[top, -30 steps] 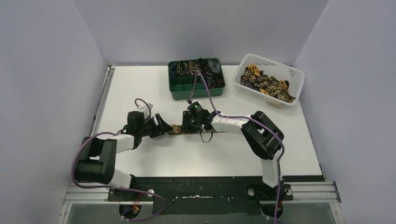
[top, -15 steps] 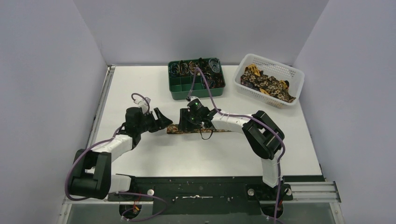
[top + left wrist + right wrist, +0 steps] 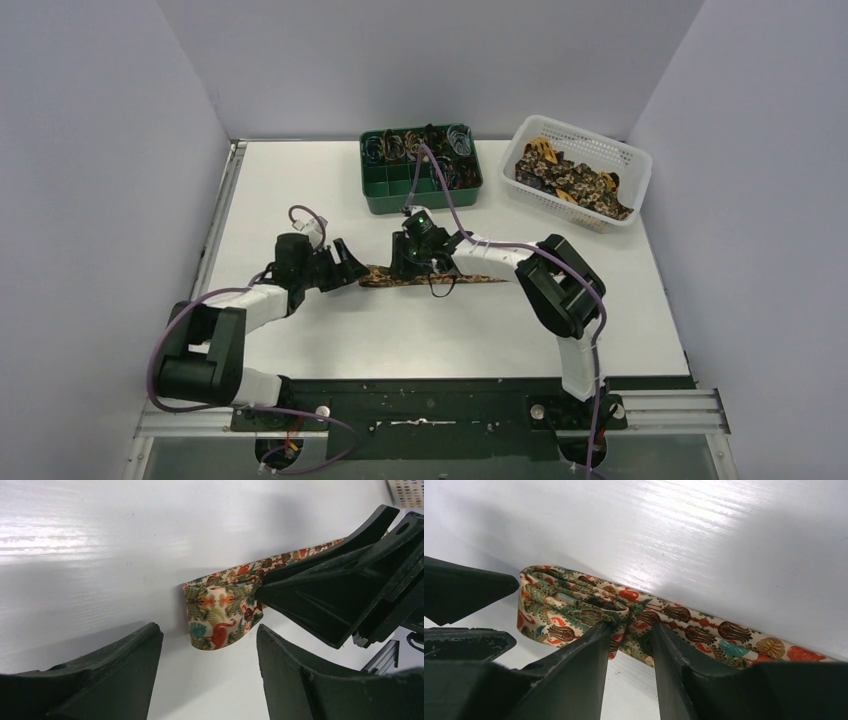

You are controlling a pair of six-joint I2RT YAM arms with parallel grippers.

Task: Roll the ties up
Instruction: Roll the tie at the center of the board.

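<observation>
Lying flat as a strip near the middle of the table (image 3: 300,190), stretched left to right between the two arms — one floral tie (image 3: 378,276), its left end doubled back into a short, loose fold. Clamped just behind that fold by the right gripper (image 3: 631,625), jaws drawn nearly together with only the fabric layers between; most likely held so to stop the first turn from springing open and to pin the strip against the tabletop. Faced from the left by the left gripper (image 3: 207,630), spread wide and holding nothing, fingertips either side of the folded end without touching it — apparently lined up to take the fold and begin winding. Judged an early stage: one fold made, no coil formed, most of the strip unrolled to the right. Farther back and well apart: a green compartment tray (image 3: 420,206) with small coils and thin loops, and a white basket (image 3: 640,160) heaped with more ties (image 3: 570,180), presumably awaiting the same treatment.
</observation>
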